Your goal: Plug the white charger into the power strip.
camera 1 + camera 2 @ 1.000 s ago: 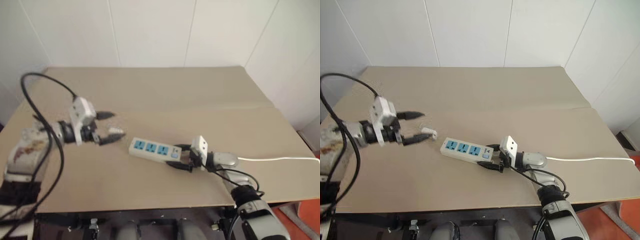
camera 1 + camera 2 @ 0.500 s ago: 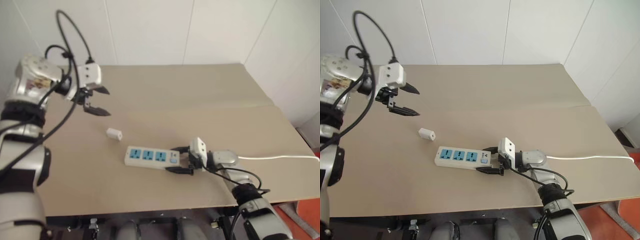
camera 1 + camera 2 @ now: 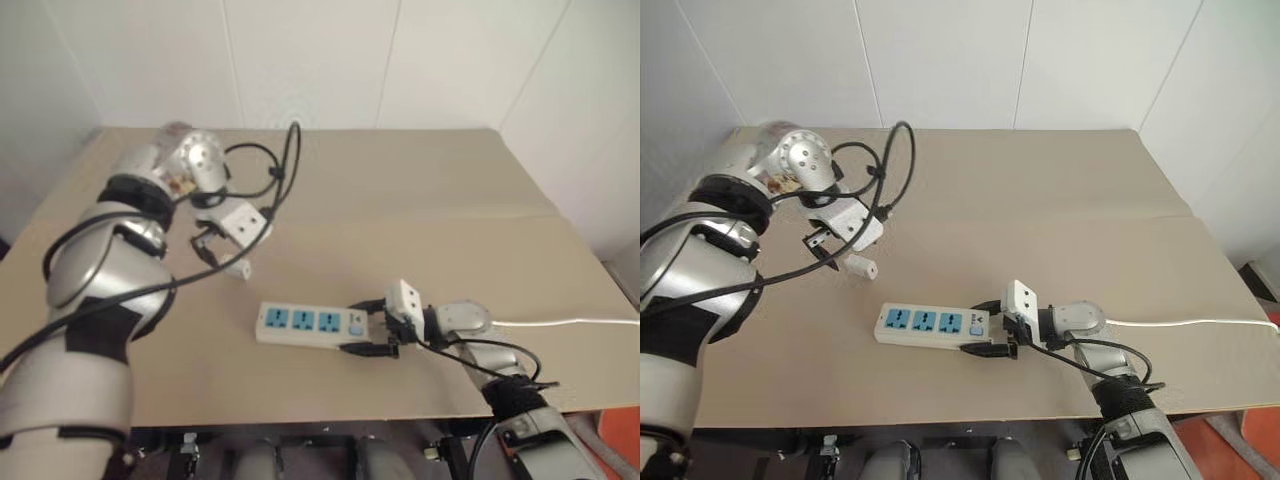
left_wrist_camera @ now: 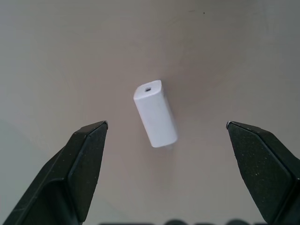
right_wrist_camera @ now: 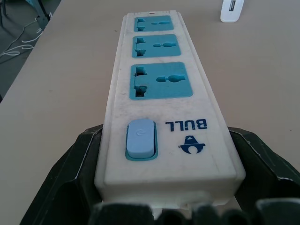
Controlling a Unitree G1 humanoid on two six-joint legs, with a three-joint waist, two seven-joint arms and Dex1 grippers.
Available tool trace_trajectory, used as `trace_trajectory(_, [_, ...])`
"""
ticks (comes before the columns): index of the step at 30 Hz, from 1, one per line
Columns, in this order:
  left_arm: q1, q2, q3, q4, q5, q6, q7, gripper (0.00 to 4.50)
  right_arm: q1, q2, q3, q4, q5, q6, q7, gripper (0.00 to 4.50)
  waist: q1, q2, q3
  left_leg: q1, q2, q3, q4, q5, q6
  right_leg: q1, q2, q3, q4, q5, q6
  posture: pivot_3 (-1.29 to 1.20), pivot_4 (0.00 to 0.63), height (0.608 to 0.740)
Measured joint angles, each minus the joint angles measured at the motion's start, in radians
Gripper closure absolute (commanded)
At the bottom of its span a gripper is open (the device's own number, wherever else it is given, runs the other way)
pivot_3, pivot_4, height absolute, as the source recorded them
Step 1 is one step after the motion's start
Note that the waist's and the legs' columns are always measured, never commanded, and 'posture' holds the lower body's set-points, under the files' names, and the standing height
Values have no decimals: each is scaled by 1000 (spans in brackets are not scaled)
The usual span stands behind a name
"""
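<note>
The white charger [image 4: 155,114] lies on its side on the tan table [image 3: 1060,200], a little way off the power strip's far end. My left gripper [image 3: 824,250] points down right above the charger, open, one finger [image 4: 84,164] on each side and neither touching. The power strip [image 3: 930,325] lies flat, three blue sockets up. My right gripper [image 3: 988,326] is shut on its switch end, a finger [image 5: 70,173] pressed against each long side. The right wrist view shows the charger [image 5: 233,10] beyond the strip [image 5: 164,93].
The strip's thin white cord [image 3: 1200,322] runs off to the table's right edge. A black cable loop [image 3: 890,170] hangs from my left arm above the table. A seam [image 3: 1090,217] crosses the table behind the strip. White walls stand behind.
My left arm has swung in from the far left and turned its gripper downward over the charger. The right gripper still holds the strip. The camera has shifted slightly.
</note>
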Motion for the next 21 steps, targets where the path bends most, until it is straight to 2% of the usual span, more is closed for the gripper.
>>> trace_trajectory(5, [0,-68,2,13,56,13,44,53,13,-2,0,-37,1,45,-18,1082,-1,0,0,0,0,0,1,0,0,0,0,0,0,0,0,0,150,740])
trace_trajectory(16, [3,-123,1,36,171,62,114,53,39,-4,-6,-77,18,82,-61,1082,1,0,0,0,0,-1,2,0,0,1,0,0,1,0,0,0,150,740])
trace_trajectory(21, [56,-123,-7,55,225,92,170,53,58,-5,-5,-105,20,93,-86,1082,1,0,0,0,0,-1,3,0,0,0,0,0,2,0,0,0,150,740])
